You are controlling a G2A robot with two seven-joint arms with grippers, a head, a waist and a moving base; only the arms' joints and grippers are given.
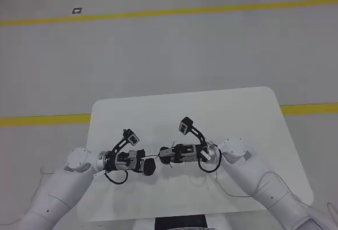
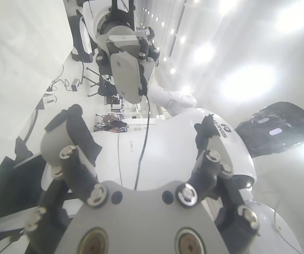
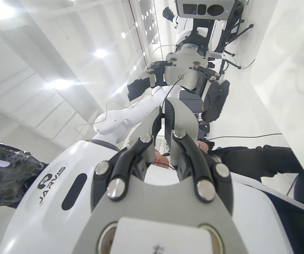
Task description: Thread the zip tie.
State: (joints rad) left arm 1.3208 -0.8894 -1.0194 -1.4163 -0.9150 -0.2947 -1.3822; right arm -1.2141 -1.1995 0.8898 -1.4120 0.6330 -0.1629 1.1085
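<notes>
The zip tie [image 1: 153,156] is a thin black strand held in the air between my two grippers, over the front middle of the white table [image 1: 244,115]. My right gripper [image 3: 164,104] is shut on the zip tie [image 3: 174,83], whose free end points at the left gripper's palm. In the left wrist view, the right gripper [image 2: 141,99] pinches the strand [image 2: 144,144], which runs down between my left gripper's [image 2: 138,114] wide-open fingers without touching them. From above, the left gripper [image 1: 150,165] and right gripper [image 1: 164,155] face each other, almost tip to tip.
The table's far half and right side [image 1: 215,109] are bare. Its front edge lies just below both arms. Yellow floor lines [image 1: 37,120] run behind and beside the table.
</notes>
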